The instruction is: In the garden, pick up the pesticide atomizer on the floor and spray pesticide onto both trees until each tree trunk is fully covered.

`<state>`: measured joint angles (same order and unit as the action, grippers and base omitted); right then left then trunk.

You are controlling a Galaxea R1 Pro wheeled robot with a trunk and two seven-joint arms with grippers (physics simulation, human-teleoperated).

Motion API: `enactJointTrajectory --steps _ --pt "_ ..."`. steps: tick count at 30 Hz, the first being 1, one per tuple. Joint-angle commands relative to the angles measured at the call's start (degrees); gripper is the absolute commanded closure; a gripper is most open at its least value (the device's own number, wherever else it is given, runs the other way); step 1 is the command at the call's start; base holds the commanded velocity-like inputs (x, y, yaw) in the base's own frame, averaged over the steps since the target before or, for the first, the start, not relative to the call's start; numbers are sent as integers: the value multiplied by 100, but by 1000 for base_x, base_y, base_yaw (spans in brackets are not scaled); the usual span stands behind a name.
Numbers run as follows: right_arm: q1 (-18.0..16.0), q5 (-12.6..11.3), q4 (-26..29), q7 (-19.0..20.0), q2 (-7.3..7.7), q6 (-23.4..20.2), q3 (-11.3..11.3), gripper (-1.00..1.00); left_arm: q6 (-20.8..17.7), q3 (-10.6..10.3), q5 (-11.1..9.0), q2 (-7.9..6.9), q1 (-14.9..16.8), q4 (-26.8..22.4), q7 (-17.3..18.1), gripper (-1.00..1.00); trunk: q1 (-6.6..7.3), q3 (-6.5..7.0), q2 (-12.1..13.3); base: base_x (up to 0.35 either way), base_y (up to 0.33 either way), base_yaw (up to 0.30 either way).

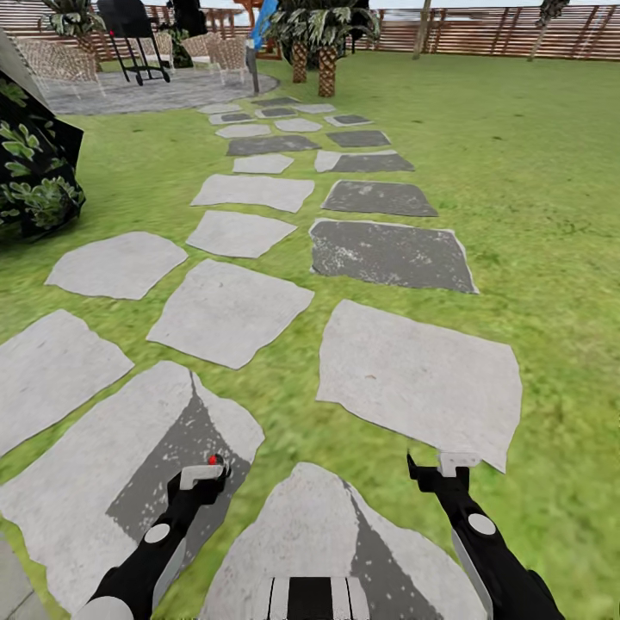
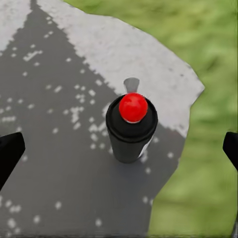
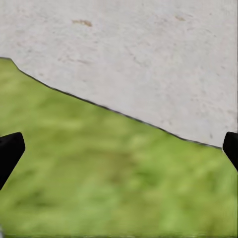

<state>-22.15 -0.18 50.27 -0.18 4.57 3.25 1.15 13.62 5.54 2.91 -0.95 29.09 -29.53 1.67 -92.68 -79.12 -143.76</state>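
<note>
The pesticide atomizer is in view. Far back by the fence, two bare, leaning tree trunks rise from the lawn. My left gripper hangs open low over a part-shaded stone slab. Between its fingertips the left wrist view shows the atomizer, a small black cylinder with a round red top, seen from above, and neither finger touches it. A red dot shows at that gripper in the head view. Over the grass, at a slab's edge, my right gripper is open and holds nothing.
A path of pale and dark stepping stones runs ahead across the grass to a round stone patio with a black grill. Two short palms stand past the path. A green-leaved plant is at left. A slatted fence closes the back.
</note>
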Motion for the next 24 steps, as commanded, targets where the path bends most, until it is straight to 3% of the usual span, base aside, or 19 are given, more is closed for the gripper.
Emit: enactJointTrajectory --steps 1,4,17,24 --pt "0 0 0 0 0 0 0 -100 0 0 1 0 0 0 0 -100 -2 -32 -2 0 0 0" --pt "0 0 0 0 0 0 -1 -100 0 0 0 -4 0 0 0 -100 -10 -127 -6 0 0 0" --pt "0 0 7 0 0 6 -6 -100 16 -6 5 -7 -17 0 0 -100 -10 -221 -6 0 -3 0" --pt "0 0 9 0 0 9 -8 -100 18 -17 24 6 -26 0 0 -100 -10 -223 -6 0 -210 12"
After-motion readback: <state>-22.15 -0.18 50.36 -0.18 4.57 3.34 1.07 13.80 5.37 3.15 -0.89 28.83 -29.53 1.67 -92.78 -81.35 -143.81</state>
